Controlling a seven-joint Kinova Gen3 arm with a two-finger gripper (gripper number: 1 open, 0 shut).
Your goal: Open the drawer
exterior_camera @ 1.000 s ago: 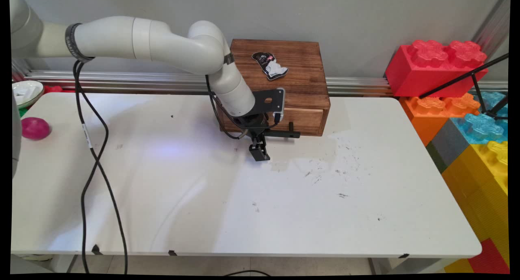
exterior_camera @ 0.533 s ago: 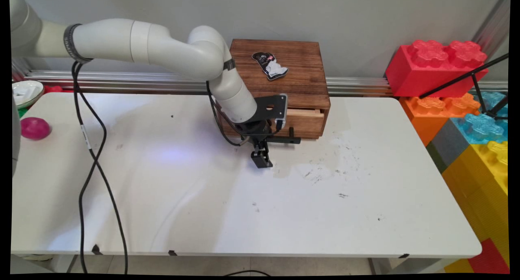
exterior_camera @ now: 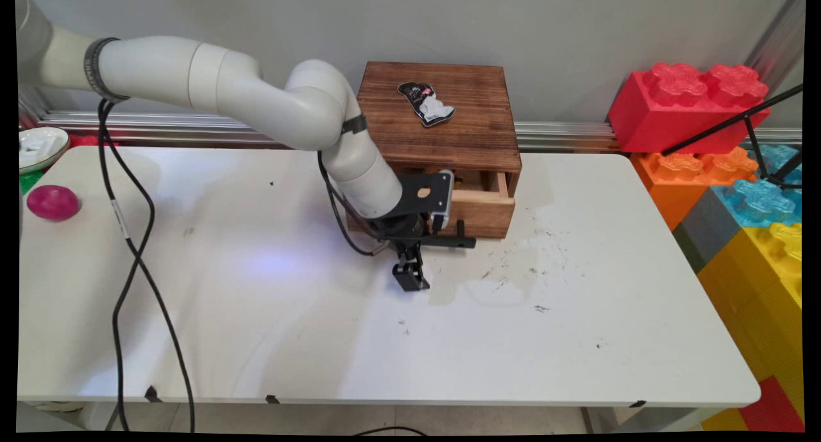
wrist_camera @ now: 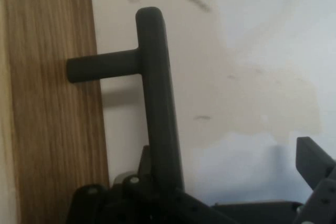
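1. The gripper (exterior_camera: 414, 259) was seen low over the table (exterior_camera: 321, 326), right at the front of the wooden box (exterior_camera: 442, 131)
2. The jaws were found apart; nothing was clamped between them
3. In the hand view the black T-shaped handle (wrist_camera: 156, 103) was seen running along one finger (wrist_camera: 144, 169), apparently touching it; the other finger (wrist_camera: 315, 161) was seen well apart from the bar
4. The drawer (exterior_camera: 484, 204) was seen partly pulled out of the box; its inside could barely be made out
5. A small dark packet (exterior_camera: 426, 103) was noted lying flat on the box top
6. A pink ball (exterior_camera: 52, 203) and a white bowl (exterior_camera: 38, 148) were seen at the table's far left edge, well apart from the gripper
7. Large toy bricks (exterior_camera: 689, 99) were seen stacked beside the table on the picture's right
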